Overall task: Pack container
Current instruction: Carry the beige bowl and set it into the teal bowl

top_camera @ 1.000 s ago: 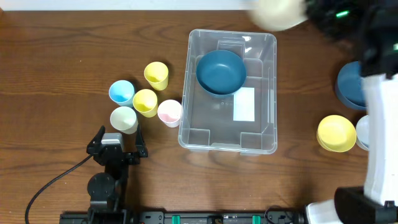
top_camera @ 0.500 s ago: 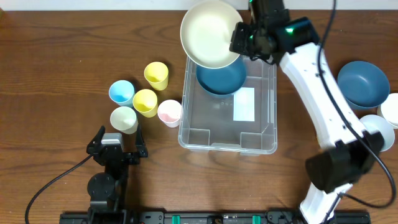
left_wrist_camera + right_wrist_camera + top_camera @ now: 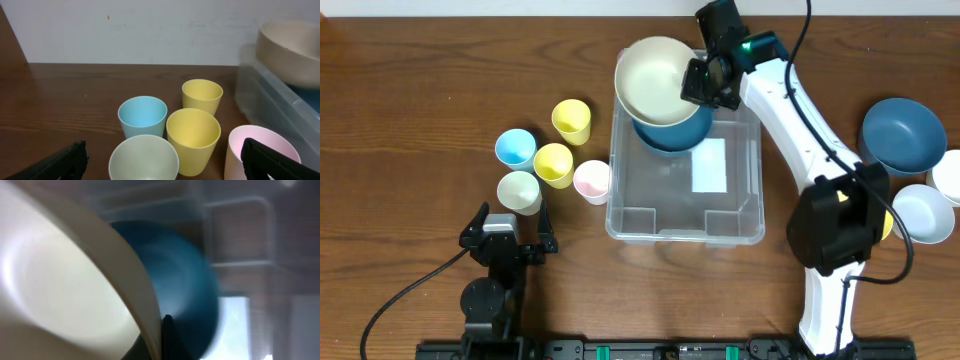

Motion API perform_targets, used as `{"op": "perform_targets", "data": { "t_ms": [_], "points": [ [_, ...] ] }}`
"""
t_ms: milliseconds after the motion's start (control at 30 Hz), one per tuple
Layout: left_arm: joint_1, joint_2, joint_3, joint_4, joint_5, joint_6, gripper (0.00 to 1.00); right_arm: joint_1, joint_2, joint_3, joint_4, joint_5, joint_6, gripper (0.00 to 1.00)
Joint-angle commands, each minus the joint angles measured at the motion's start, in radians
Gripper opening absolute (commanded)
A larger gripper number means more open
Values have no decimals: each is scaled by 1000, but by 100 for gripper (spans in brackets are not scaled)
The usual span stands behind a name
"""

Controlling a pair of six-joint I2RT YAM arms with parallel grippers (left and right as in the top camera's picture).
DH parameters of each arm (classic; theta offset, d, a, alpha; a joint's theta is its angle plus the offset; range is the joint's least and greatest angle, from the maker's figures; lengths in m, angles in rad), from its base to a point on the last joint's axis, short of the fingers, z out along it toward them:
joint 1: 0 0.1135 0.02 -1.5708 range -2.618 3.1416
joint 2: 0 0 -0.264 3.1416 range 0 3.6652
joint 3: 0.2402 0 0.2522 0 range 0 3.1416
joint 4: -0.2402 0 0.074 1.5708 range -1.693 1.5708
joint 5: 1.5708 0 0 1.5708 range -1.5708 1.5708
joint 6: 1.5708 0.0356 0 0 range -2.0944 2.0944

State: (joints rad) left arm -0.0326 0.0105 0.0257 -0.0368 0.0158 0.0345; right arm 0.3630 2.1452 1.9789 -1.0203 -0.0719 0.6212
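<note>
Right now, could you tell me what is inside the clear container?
The container holds a blue bowl at its far end, partly covered by the cream bowl in the right claw, plus a white base label.

The overhead camera looked straight down on the whole table (image 3: 420, 80); the left wrist camera sat low, just beside the cups (image 3: 192, 137), facing the far wall (image 3: 150, 30) and catching the container (image 3: 272, 102) edge; the right wrist camera pressed close against the cream bowl (image 3: 60, 280), blurred; all three views shared that bowl.
</note>
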Motion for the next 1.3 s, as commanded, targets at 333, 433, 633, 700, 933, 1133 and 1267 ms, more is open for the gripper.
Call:
{"op": "perform_targets", "data": {
  "t_ms": [333,433,633,700,933,1133,1267],
  "points": [
    [3,0,-22,-32,-1,14,98,-24,34,0,-15,68,21,2],
    [3,0,-22,-32,-1,14,98,-23,34,-1,-18,66,21,5],
    [3,0,-22,-32,-1,14,98,-22,34,-1,-17,24,21,7],
    [3,0,-22,-32,-1,14,98,-22,34,-1,-17,11,21,7],
    [3,0,-22,-32,-1,14,98,-29,34,-1,-35,-40,22,8],
    [3,0,-22,-32,-1,14,98,-31,34,-1,-48,-49,22,15],
    [3,0,-22,-32,-1,14,98,-32,34,-1,-61,-49,21,47]
  ]
}}
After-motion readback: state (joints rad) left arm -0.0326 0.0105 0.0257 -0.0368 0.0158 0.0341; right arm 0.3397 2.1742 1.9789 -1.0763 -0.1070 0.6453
